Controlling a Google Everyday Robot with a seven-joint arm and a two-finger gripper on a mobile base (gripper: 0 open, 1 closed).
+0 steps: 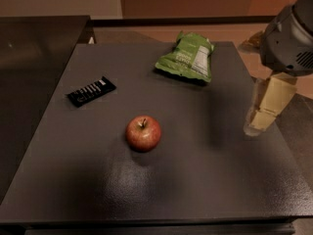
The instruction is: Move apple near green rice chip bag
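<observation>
Well left of the gripper, which is open, the apple, untouched.

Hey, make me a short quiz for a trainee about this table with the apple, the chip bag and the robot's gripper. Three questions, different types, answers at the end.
1. True or false: the apple touches the green rice chip bag.
2. Which thing lies on the table in the picture's left part? A. a black bar with white stripes. B. a spoon. C. a mug.
3. Fill in: the gripper hangs at the table's ____ edge as pictured.

Key
1. False: they lie apart, with the bag farther back.
2. A.
3. Right; it is well apart from both the apple and the bag.
</observation>
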